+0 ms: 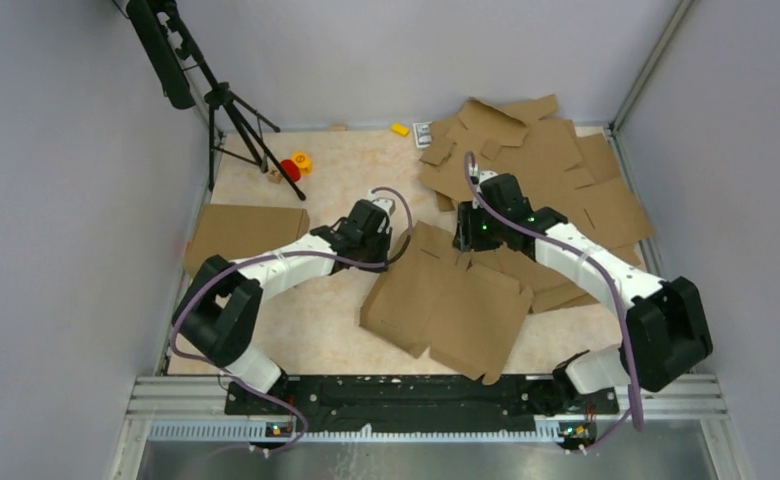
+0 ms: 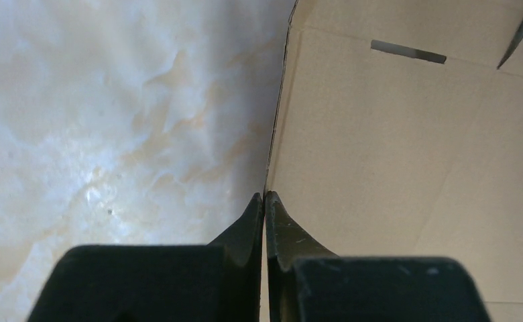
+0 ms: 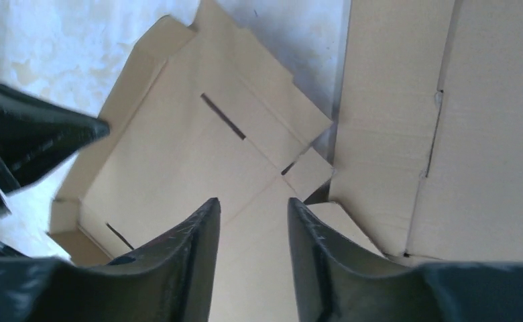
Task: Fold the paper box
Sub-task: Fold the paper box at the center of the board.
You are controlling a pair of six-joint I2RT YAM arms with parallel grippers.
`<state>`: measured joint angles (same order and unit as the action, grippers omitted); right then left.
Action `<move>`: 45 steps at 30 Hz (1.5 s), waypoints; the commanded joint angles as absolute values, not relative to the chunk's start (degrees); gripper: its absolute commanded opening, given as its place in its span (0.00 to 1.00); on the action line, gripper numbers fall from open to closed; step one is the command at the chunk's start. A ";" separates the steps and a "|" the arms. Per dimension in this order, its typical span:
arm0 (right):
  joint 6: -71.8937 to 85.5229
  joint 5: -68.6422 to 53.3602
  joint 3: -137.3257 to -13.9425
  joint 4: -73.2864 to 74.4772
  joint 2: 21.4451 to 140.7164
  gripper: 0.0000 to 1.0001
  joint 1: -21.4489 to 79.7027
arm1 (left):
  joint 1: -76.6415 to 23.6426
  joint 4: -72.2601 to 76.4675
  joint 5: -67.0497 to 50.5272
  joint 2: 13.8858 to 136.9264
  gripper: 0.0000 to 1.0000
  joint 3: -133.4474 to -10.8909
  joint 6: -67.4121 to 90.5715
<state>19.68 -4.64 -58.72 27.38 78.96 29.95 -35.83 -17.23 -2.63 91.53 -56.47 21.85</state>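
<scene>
The paper box (image 1: 446,300) is a brown cardboard blank with flaps and slots, lying mostly flat at the table's middle. My left gripper (image 1: 394,232) is at its far left edge. In the left wrist view the jaws (image 2: 265,198) are shut on that thin raised edge, with the box panel (image 2: 393,147) to their right. My right gripper (image 1: 469,238) hovers over the blank's far right part. In the right wrist view it (image 3: 252,206) is open and empty above the slotted panel (image 3: 198,147). The left gripper shows as a black shape (image 3: 31,141) at that view's left.
A pile of several more cardboard blanks (image 1: 556,170) lies at the back right, under the right arm. A closed cardboard box (image 1: 241,230) lies at the left. A black tripod (image 1: 236,120) stands at the back left, with small red (image 1: 290,169) and yellow (image 1: 399,129) objects nearby.
</scene>
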 commanded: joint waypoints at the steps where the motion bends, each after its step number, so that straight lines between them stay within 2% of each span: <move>1: 21.92 -4.75 -59.73 20.13 81.55 0.28 29.20 | -36.56 -16.14 5.26 87.17 0.00 -51.58 28.28; 3: 22.55 -4.69 -59.15 18.23 82.79 0.00 28.52 | -37.19 -14.59 6.65 85.50 0.00 -48.95 29.08; 22: 17.52 -9.53 -71.31 22.12 104.28 0.00 26.42 | -40.23 -14.56 10.16 81.40 0.00 -47.39 29.45; 30: 18.21 -22.06 -68.31 21.45 101.71 0.00 26.46 | -40.38 -14.53 11.39 82.63 0.00 -48.15 30.20; 45: 20.16 -23.98 -60.20 18.77 96.01 0.00 27.21 | -40.52 -14.38 12.33 84.08 0.00 -48.32 33.68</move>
<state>19.35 -22.20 -61.21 21.74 98.65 26.50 -40.25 -16.78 11.51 84.03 -47.13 31.79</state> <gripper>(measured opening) 0.003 0.002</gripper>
